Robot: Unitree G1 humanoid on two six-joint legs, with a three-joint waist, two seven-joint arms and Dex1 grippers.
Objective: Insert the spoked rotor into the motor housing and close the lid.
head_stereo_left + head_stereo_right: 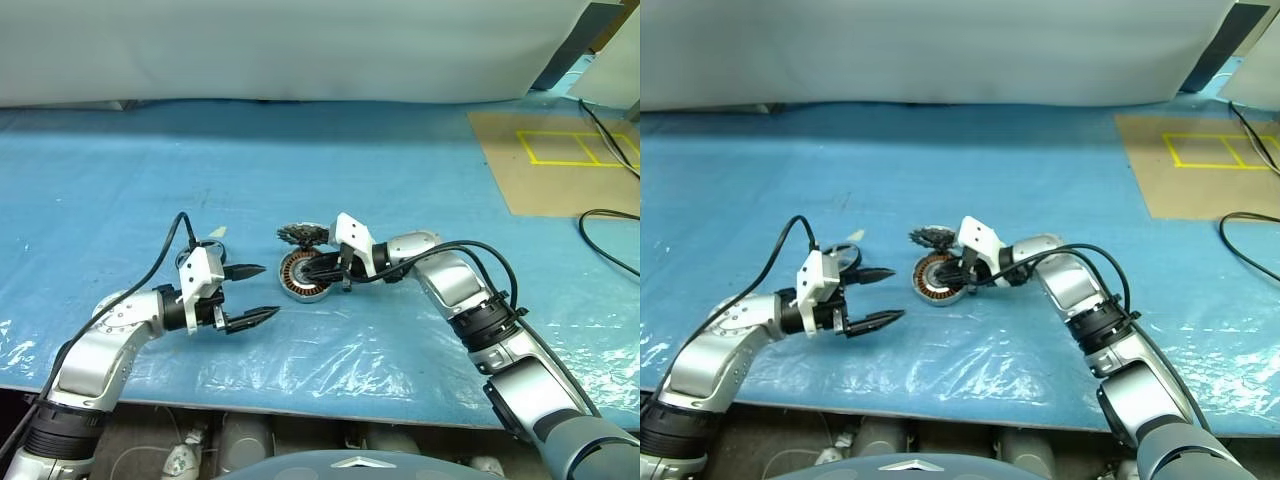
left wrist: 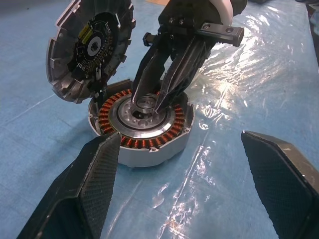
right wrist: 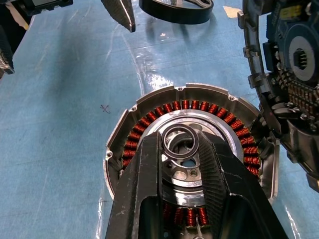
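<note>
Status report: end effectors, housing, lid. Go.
Left end effector open, clear. Right end effector shut on small ring over motor housing centre. Hinged lid open.

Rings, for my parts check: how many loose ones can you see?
2: a thin ring gripped in the right pincer over the motor housing, and a dark ring on the table beyond.
</note>
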